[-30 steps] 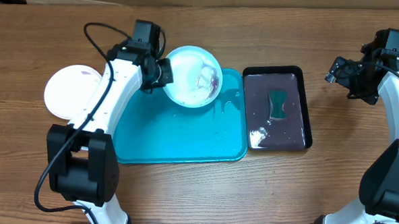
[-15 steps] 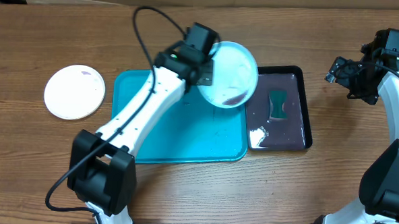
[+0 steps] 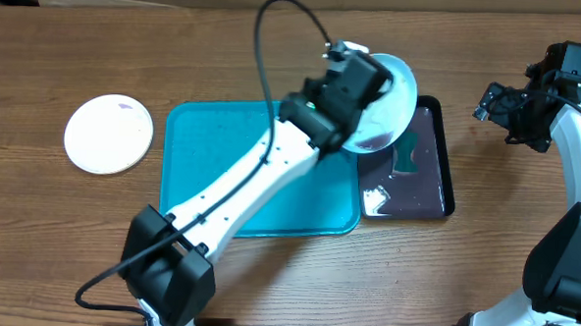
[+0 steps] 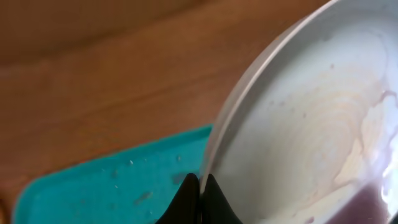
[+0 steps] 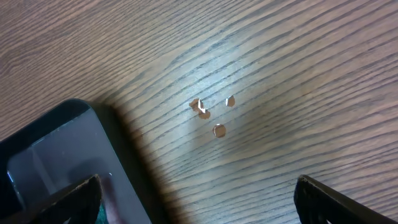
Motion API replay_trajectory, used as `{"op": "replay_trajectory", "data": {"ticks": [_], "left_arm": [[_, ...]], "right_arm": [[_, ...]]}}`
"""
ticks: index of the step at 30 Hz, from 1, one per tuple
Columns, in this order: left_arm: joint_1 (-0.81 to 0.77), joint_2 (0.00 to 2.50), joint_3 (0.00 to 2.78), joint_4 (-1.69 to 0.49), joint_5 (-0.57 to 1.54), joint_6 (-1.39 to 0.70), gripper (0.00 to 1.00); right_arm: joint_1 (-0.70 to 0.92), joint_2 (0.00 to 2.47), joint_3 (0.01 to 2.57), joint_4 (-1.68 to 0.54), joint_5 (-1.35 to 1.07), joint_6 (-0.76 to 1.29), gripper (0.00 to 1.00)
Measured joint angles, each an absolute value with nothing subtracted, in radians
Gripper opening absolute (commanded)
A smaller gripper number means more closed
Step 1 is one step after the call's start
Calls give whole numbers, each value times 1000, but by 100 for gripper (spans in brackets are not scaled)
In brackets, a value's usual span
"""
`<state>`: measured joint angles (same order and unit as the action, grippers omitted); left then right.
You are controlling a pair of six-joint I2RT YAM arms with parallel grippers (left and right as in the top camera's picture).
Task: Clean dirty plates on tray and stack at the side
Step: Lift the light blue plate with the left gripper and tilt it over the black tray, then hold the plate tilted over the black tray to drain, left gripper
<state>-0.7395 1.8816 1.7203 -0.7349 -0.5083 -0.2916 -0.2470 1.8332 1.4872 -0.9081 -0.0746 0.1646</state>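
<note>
Left gripper (image 4: 200, 186), pinched shut on the rim of the pale blue plate (image 3: 397, 94), held it tilted above the black tray (image 3: 437, 179), right of the turquoise tray (image 3: 202, 159). Right gripper (image 5: 196, 193) hung wide open; the white plate (image 3: 108, 133) lay on the table at left.

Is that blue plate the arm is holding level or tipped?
Tipped: the pale blue plate slants steeply in the left gripper, partly over the black tray.
</note>
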Motion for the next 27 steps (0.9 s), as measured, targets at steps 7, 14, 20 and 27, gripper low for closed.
{"op": "replay_trajectory", "data": {"ticks": [7,14,20,27], "left_arm": [[-892,1882,1737,-665,-796,-157,4],[-1017,1882,1737,-586,-1006,-16,4],[-1077,1882,1738,-521,-1165,112,4],[-1100,1882,1738,-463,-1307,203,4]], "right_arm": [[-247,1833,1487,-908,-75,165,100],[-247,1833,1487,-908,-75,165,100],[-247,1833,1487,-908,-75,165,100],[-247,1833,1487,-908,-75,164,100]]}}
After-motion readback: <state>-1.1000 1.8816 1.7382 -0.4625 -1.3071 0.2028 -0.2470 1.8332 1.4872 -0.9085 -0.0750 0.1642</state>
